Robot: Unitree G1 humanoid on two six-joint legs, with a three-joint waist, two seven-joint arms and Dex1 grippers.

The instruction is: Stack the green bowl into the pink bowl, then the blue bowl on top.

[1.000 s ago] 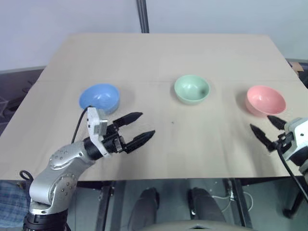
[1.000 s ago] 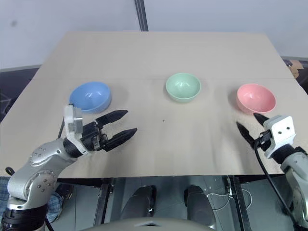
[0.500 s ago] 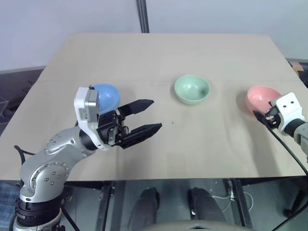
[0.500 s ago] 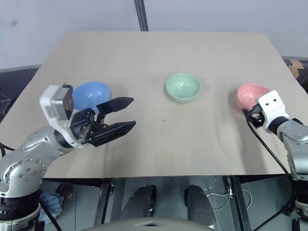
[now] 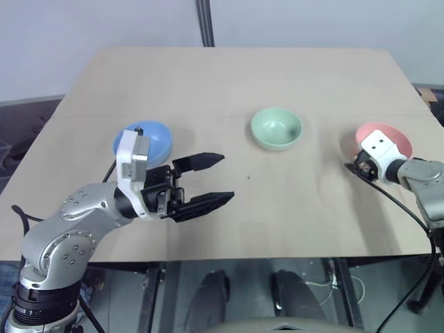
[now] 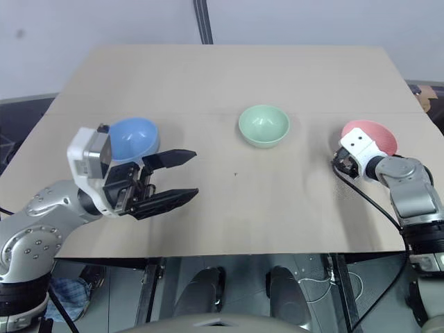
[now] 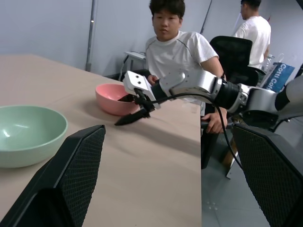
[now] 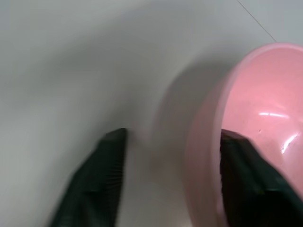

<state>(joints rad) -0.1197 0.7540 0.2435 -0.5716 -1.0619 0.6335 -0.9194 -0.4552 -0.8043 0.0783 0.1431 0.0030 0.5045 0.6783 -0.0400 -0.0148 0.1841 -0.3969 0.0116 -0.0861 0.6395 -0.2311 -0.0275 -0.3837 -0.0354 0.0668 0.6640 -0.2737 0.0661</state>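
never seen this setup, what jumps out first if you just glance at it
Three glossy round bowls in a row on the pale wooden table: sky-blue at left, mint-green in the middle, salmon-pink at right. The right gripper straddles the pink bowl's rim; the left gripper hovers open near the blue bowl.

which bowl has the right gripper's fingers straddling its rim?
The pink bowl, the one at the table's right end. One finger of the right gripper sits inside it, the other outside its wall. The green bowl and blue bowl stand untouched.

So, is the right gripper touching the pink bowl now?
Cannot tell. In the right wrist view the right gripper straddles the pink bowl rim: one finger inside, one outside, but contact is not plain.
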